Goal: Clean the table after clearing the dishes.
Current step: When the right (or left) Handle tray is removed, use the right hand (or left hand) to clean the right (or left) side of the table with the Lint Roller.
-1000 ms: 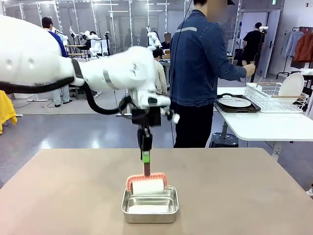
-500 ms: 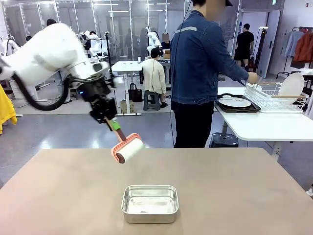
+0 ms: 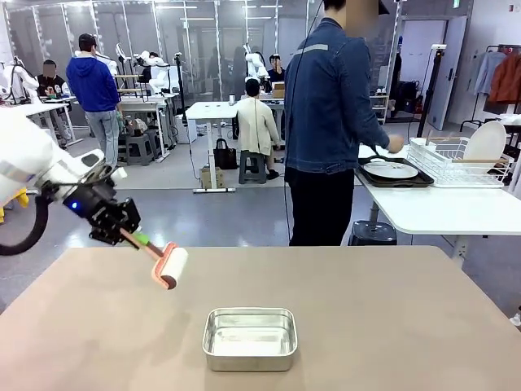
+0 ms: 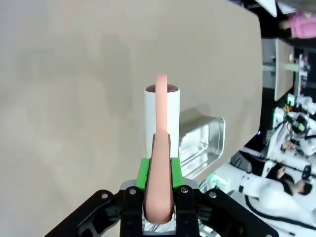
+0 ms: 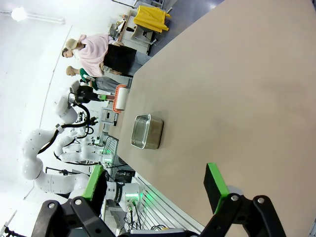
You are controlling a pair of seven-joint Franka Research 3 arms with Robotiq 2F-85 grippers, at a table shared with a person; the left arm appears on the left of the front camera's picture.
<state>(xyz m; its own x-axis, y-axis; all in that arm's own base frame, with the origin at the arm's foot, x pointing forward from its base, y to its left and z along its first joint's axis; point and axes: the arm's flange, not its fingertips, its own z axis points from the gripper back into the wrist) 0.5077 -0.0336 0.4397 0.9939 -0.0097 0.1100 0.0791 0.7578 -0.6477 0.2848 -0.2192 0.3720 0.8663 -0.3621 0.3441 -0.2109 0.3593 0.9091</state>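
Brown tabletop (image 3: 391,326) carries a steel pan (image 3: 249,338) near its front edge. A plate (image 3: 391,170) on its dark tray rests on the white side table (image 3: 440,208). Left tool (image 3: 130,235) is clenched on a lint roller (image 3: 169,267), slanted over the tabletop's left, apparently ready for rolling. Right tool (image 5: 155,187) is spread, holding nothing. No legible writing.

Cut off at 9 o'clock of front view: left arm (image 3: 24,155). End of roller (image 3: 169,266) handle buried inside left gripper (image 3: 134,238). Left wrist view: roller hides part of steel pan (image 4: 205,143). At 3 o'clock, plate (image 3: 391,170) on tray (image 3: 403,182): cutlery too small to tell. Body of right gripper (image 5: 155,185) cut off at 6 o'clock.
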